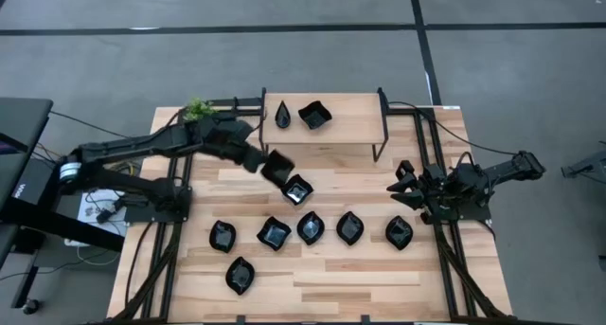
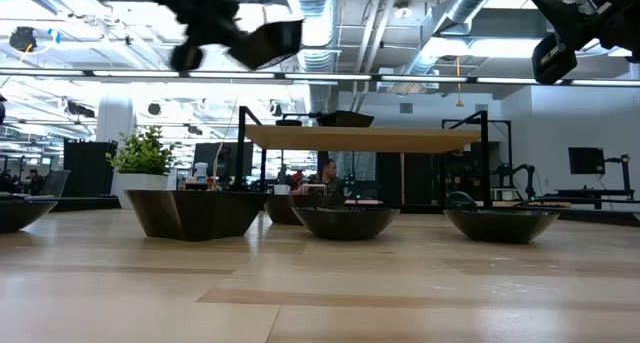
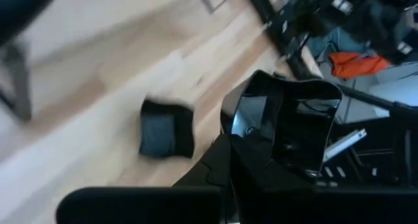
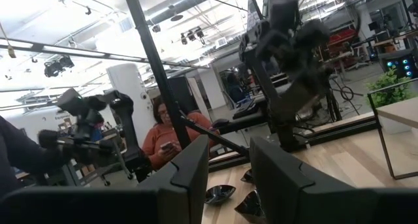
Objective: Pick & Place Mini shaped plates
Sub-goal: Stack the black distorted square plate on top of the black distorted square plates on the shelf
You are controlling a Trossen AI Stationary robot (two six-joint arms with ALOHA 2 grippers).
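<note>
The little glossy black square plate with wavy edges (image 1: 276, 165) could slip and fall. The left gripper (image 1: 266, 164) pinches it only by one edge, high above the pale wooden counter (image 1: 322, 268). If the arm swings too fast, or the pinch is weak, the shiny plate may drop. It could land on the other small black plate (image 1: 297, 189) just below it and knock it away.

The left arm reaches out long from its side, across the counter. It is lifted up high, and its gripper is squeezed shut on the plate's rim, with the plate tipped sideways. It hangs near the raised wooden shelf (image 1: 350, 126), where two black plates already sit.

The right gripper (image 1: 405, 186) waits at its own side of the counter. Its fingers stand a bit apart and hold nothing.
</note>
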